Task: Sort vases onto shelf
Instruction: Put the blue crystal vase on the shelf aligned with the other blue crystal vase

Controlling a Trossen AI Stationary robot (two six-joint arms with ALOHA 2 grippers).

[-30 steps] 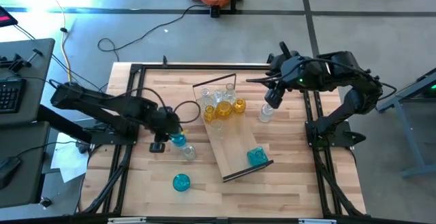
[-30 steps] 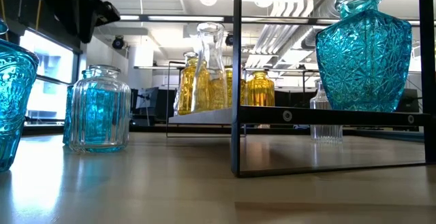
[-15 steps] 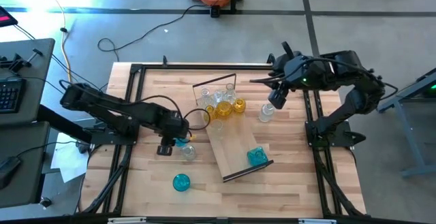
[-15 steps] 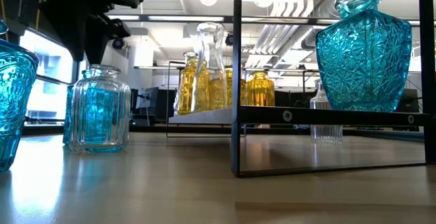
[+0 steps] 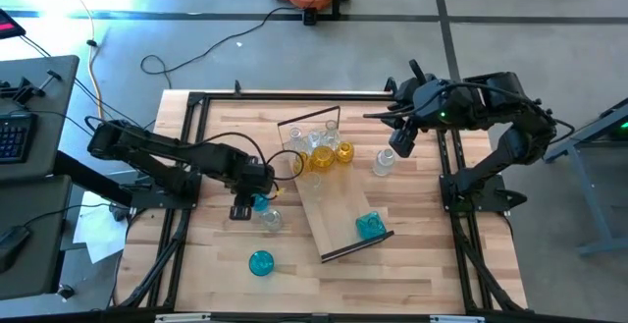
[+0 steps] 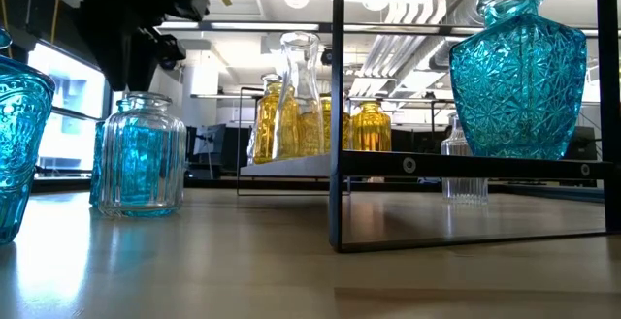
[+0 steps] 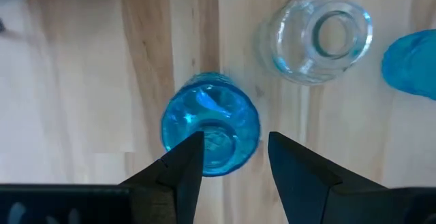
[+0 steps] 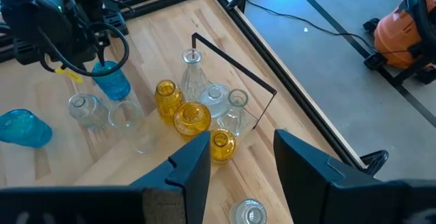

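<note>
My left gripper (image 5: 245, 205) is open and points down over a small blue vase (image 7: 211, 123) that stands upright on the table; its fingers (image 7: 185, 161) hang above the vase's rim, apart from it. A clear vase (image 7: 320, 37) stands just beside. The shelf (image 5: 339, 200) lies slanted mid-table, with amber vases (image 5: 319, 156) and clear ones at its far end and a blue vase (image 5: 369, 226) near its near end. Another blue vase (image 5: 261, 262) stands on the table. My right gripper (image 5: 400, 141) is open, raised over a clear vase (image 5: 383, 163).
A dark metal frame (image 5: 196, 102) runs round the tabletop edges. In the low view the shelf's dark end frame (image 6: 338, 115) stands upright close by, with a ribbed clear vase (image 6: 146, 154) to its left. Bare wood (image 5: 412, 254) lies near the table's right front.
My left gripper has moved a little toward the table's right and has come lower in the low view. Its fingers have stayed open. The vases have kept their places.
</note>
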